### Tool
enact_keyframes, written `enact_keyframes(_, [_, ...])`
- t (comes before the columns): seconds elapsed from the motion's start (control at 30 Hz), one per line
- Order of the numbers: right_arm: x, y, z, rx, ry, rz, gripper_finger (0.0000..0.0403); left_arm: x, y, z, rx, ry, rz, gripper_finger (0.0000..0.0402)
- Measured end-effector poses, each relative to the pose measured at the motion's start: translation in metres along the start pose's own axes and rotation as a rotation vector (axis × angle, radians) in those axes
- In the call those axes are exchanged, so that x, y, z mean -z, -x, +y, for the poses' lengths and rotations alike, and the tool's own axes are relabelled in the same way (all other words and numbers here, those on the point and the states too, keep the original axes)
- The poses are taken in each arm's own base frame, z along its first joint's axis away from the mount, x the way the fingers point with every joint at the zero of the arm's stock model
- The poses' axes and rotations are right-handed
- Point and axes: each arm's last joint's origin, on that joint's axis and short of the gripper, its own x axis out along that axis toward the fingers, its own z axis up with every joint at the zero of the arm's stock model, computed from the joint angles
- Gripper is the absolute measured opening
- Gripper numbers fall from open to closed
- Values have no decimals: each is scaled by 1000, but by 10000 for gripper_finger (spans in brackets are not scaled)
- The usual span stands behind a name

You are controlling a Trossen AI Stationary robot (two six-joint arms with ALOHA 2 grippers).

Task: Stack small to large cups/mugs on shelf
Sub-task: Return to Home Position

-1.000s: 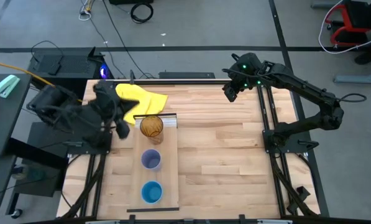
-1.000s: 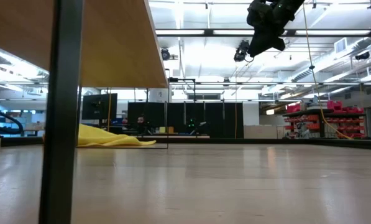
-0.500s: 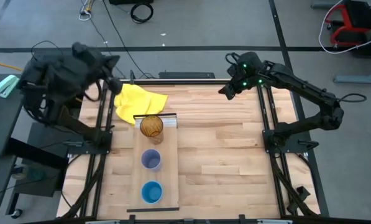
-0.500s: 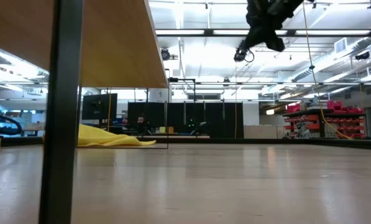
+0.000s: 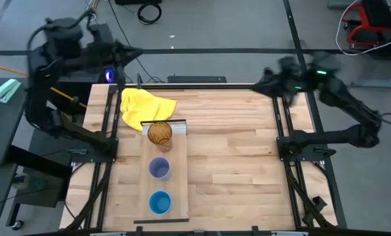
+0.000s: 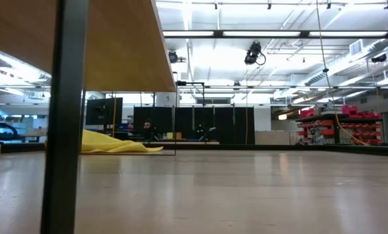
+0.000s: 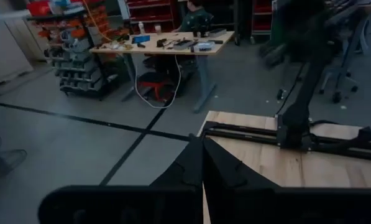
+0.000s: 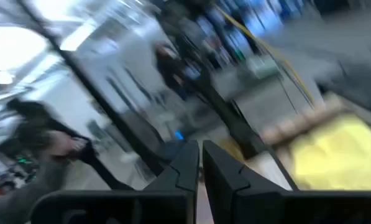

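**Hovering at the far corners, both pairs of jaws closed and empty**

The left jaws are pressed together with nothing between them; in the left wrist view the two dark fingers (image 7: 184, 169) meet at their tips. They hang above the floor just beyond the worktop's (image 5: 234, 151) far-left corner. The left arm (image 5: 67, 39) is folded back outside the left edge.

The right jaws also hold nothing. Their fingers (image 8: 180, 169) are drawn in until only a sliver of light shows between them. From above, they sit over the far-right corner, and the right arm (image 5: 342, 105) bends back past the right edge.

Neither pair of jaws is near the cups.

The shelf (image 5: 177, 187) lies on the left half of the worktop and runs lengthwise from close to the near edge toward the far edge. Its ridged white strip (image 5: 178, 129) is at the far end. Three cups stand upright on it in a single row, each apart from the next and none nested:

- The amber-brown cup (image 5: 160, 133) is at the far end, just beside the white strip.
- The pale lavender-blue cup (image 5: 158, 168) is in the middle.
- The bright blue cup (image 5: 159, 202) is closest to the near edge.

From above, the amber-brown cup's mouth looks the widest of the three.

A crumpled yellow cloth (image 5: 146, 105) lies on the worktop by the far-left corner, just past the shelf's far end. It also shows in the low view as a flat yellow heap toward the left.
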Motion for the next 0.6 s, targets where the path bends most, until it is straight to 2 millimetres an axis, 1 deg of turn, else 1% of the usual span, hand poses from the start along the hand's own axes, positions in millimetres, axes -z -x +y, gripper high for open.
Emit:
enact_keyframes(0.07, [-1, 19, 19, -53, 47, -55, 29, 6, -11, 13, 0, 20, 14, 5])
enact_keyframes(0.13, [1, 40, 35, -82, 76, -99, 29, 12, -18, 24, -27, 38, 38, 8])
enact_keyframes(0.2, [3, 58, 47, -107, 108, -137, 28, 19, -21, 34, -70, 56, 68, 17])
enact_keyframes(0.27, [7, 74, 57, -123, 123, -164, 27, 24, -19, 43, -116, 86, 85, 27])
enact_keyframes(0.33, [10, 89, 65, -137, 154, -190, 27, 26, -9, 49, -162, 113, 85, 33])
enact_keyframes(0.4, [15, 101, 71, -145, 187, -208, 28, 29, 8, 50, -206, 135, 86, 33])
enact_keyframes(0.5, [21, 117, 77, -121, 209, -239, 28, 34, 36, 44, -258, 157, 81, 25])
enact_keyframes(0.6, [26, 123, 77, -69, 188, -252, 27, 41, 61, 33, -287, 167, 37, 17])
